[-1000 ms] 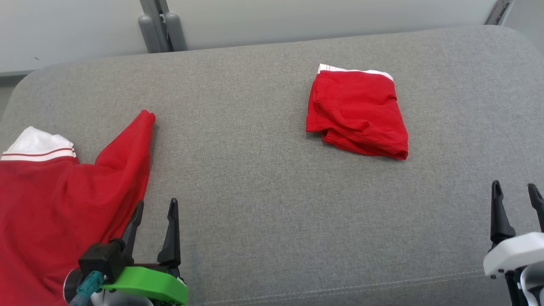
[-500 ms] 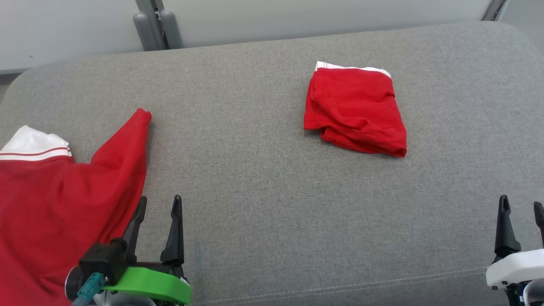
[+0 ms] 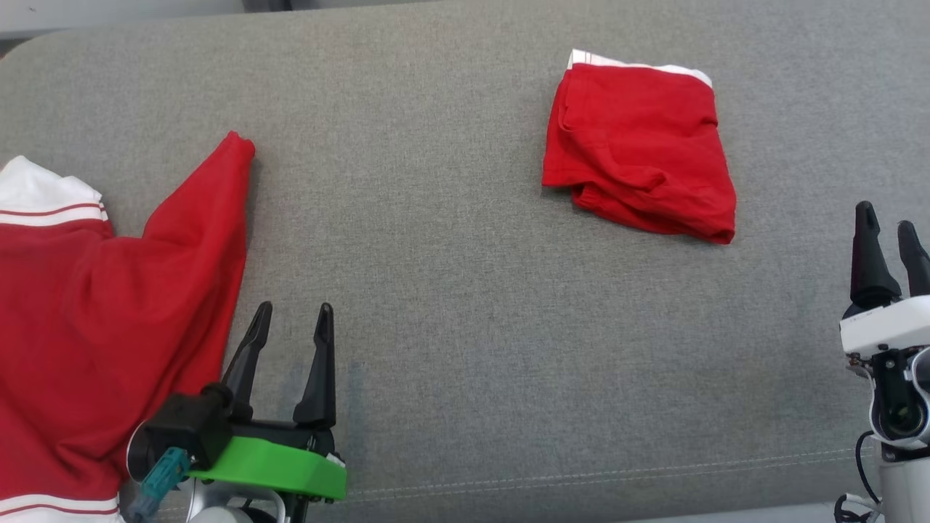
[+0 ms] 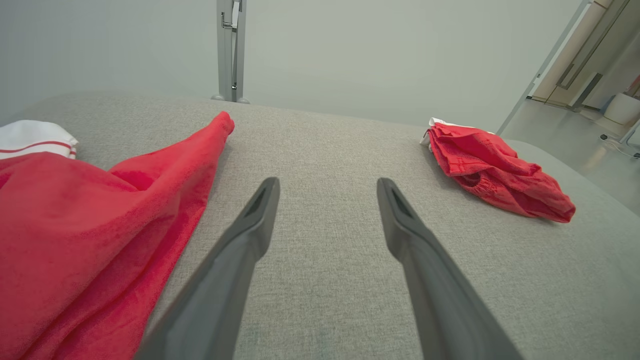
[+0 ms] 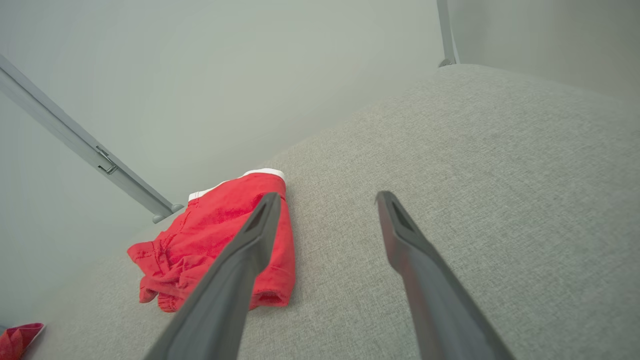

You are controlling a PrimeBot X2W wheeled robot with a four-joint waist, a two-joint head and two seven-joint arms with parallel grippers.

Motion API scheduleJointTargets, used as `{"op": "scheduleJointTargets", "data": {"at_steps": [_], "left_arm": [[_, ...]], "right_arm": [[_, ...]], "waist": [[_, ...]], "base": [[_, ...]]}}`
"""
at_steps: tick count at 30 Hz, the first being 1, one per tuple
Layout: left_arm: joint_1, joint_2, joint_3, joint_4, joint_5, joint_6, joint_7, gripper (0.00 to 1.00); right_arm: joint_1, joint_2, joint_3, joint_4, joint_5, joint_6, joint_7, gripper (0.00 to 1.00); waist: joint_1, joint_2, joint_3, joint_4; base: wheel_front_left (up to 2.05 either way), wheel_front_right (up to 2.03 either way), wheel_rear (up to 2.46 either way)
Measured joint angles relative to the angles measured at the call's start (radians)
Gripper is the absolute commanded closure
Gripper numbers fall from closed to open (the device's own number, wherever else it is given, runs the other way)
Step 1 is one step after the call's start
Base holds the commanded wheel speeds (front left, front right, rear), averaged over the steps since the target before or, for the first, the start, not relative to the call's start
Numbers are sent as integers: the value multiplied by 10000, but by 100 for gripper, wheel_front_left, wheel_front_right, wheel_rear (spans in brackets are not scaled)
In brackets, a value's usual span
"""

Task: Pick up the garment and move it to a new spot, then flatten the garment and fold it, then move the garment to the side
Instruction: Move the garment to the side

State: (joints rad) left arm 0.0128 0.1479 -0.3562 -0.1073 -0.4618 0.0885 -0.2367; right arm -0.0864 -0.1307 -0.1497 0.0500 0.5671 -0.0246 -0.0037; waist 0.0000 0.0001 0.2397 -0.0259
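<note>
Two red garments lie on my grey cushion (image 3: 450, 290): the folded shorts (image 3: 639, 145) far right, the spread shirt (image 3: 109, 305) at left, its edge just beside my left gripper (image 3: 295, 309). Both sets of jaws (right gripper (image 3: 884, 216) included) stand spread, empty.

The robot's left claw (image 3: 294, 312) and right claw (image 3: 885, 218) hover empty near the front edge of the grey cushion (image 3: 472, 327), dark fingers (image 3: 320, 370) spread wide, pointing toward its far edge.
</note>
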Motion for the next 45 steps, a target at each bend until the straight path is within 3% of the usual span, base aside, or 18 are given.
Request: {"op": "scheduleJointTargets", "data": {"at_steps": [9,25,45], "left_arm": [[-656,-151,-184,-54,10,0,86,0],[-1058,-234,-184,190,94,-4,84,0],[-1424,-337,-493,462,270,-178,171,0]], "right_arm": [[-1684,-174,-293,1097,1486,213,1620,0],[-3062,-869,88,2506,1726,274,3584,0],[-4290,-940,-117,3306,2247,466,3893,0]], "waist": [[0,0,971,543],[0,0,1861,1373],[0,0,2079,1740]], "base": [[0,0,0],[0,0,0],[0,0,0]]}}
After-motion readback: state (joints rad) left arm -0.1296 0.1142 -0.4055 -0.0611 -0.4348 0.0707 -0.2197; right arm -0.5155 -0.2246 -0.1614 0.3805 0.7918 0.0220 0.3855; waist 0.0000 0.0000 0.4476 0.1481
